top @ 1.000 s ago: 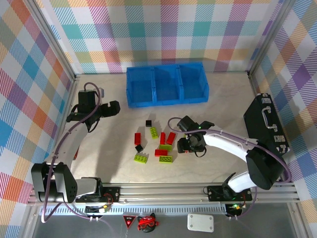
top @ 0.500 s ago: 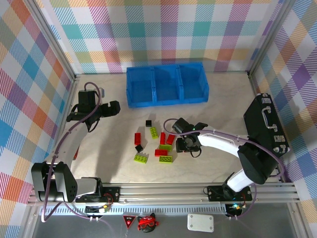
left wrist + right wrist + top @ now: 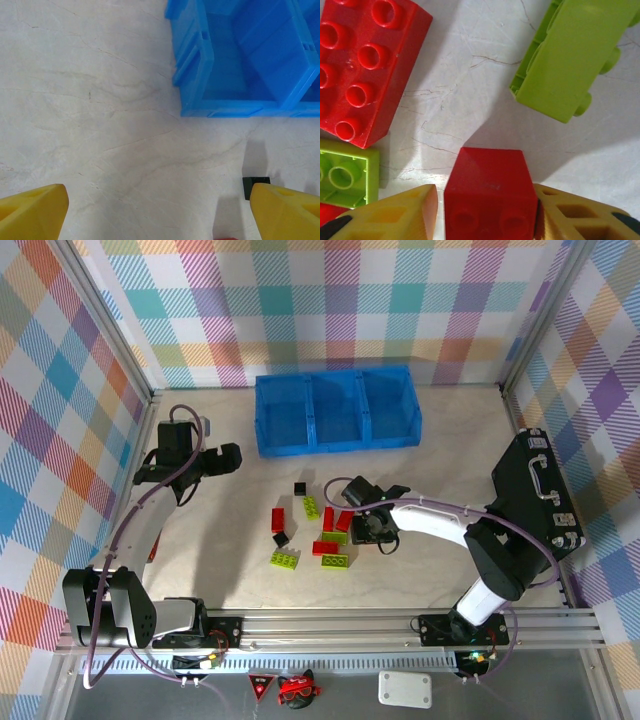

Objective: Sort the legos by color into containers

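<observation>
My left gripper (image 3: 227, 458) hangs over the left part of the table (image 3: 460, 440), level with the near-left corner of the blue bin (image 3: 337, 410). In the left wrist view its yellow fingertips (image 3: 40, 210) stand far apart, jaws wide with nothing between them but bare table. A small black brick (image 3: 256, 185) lies just beside the right one.

The bin's three containers sit in a row against the far edge of the table, about midway along it.

The legos (image 3: 315, 530) lie scattered in the middle of the table, between the bin and the near edge: red, lime green and black, some touching, some apart.

My right gripper (image 3: 350, 522) is down at the right side of that cluster. In the right wrist view a red brick (image 3: 490, 195) sits between its fingers (image 3: 395, 215). The right pad is against the brick, and a thin sliver of table shows at the left pad, so I cannot tell whether the brick is clamped.

Beyond it lie a longer red brick (image 3: 365, 70) and a lime brick (image 3: 570, 60), both apart from it.

A black case (image 3: 535, 490) lies along the right edge of the table.
</observation>
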